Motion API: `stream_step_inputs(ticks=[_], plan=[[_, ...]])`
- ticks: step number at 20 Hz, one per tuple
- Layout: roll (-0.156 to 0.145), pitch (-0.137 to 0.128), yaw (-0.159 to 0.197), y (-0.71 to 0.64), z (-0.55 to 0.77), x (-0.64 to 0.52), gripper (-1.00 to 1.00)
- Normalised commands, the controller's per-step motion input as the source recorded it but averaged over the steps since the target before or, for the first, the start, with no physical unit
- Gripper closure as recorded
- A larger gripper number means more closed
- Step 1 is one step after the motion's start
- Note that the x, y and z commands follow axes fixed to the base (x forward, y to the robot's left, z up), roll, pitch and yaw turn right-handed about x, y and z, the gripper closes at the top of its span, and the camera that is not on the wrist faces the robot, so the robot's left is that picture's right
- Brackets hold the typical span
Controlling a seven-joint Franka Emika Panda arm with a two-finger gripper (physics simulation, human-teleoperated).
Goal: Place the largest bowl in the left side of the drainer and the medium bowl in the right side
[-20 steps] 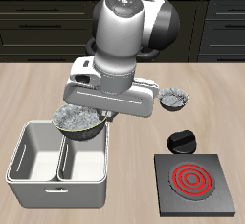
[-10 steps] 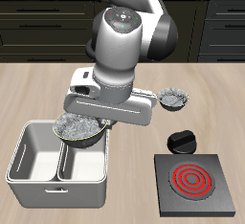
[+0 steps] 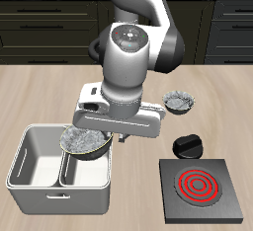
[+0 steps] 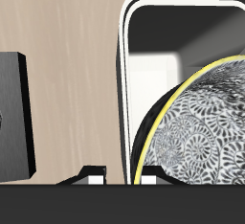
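Note:
My gripper (image 3: 110, 135) is open around the rim of the largest bowl (image 3: 85, 142), dark grey outside and mottled silvery inside. It rests on the light grey drainer (image 3: 20, 162), above the compartment nearer the stove, and it overlaps the middle wall. In the wrist view the bowl (image 4: 203, 123) fills the space over the drainer (image 4: 128, 46), with the open gripper (image 4: 124, 175) at its rim. The medium bowl (image 3: 179, 101) sits on the table farther back, beside the arm. The drainer compartment farther from the stove looks empty.
A black stove plate (image 3: 201, 188) with a red coil stands near the table's front edge beside the drainer; it also shows in the wrist view (image 4: 11, 113). A black knob-like object (image 3: 187, 145) lies just behind it. The tiny bowl is out of view.
My gripper has moved with the largest bowl toward the table's front and down, from above the drainer's back rim to low over its compartment.

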Motion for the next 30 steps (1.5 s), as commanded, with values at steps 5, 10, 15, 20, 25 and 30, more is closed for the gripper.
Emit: stream_step_inputs(ticks=[5,10,15,20,25,30], plan=[[-0.016,0.002,-0.013,-0.08,0.0,-0.1,-1.0],[-0.011,-0.037,0.003,-0.03,0.2,-0.16,-1.0],[-0.025,-0.051,0.031,-0.11,0.32,-0.24,-1.0],[-0.021,-0.045,0.024,-0.1,0.29,-0.19,-1.0],[0.027,-0.021,0.011,0.03,0.1,-0.15,-1.0],[0.008,-0.069,0.032,0.17,0.12,-0.42,-1.0]])
